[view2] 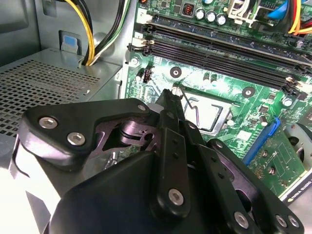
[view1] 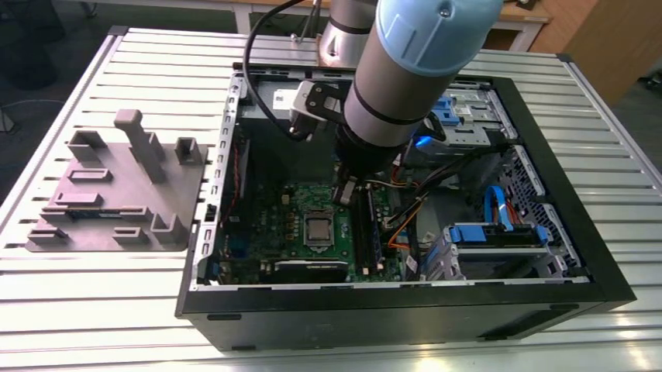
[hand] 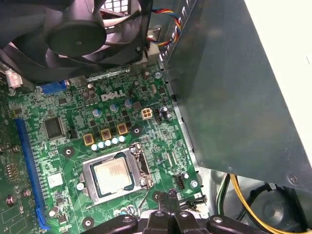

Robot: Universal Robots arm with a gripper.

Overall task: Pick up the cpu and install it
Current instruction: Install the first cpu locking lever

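The cpu, a small square chip with a silver-grey top, lies flat in its socket on the green motherboard inside the open computer case. In the first wrist view the cpu sits inside the metal socket frame. My gripper hangs just above the board beside the socket, apart from the chip, fingers shut with nothing between them. In the second wrist view the gripper covers part of the socket. In the exterior view the gripper is low inside the case, under the arm.
The grey power-supply box and a black fan crowd the socket. Long black memory slots run beside it. Yellow and black cables hang nearby. A grey fixture plate lies on the slatted table at the exterior view's left.
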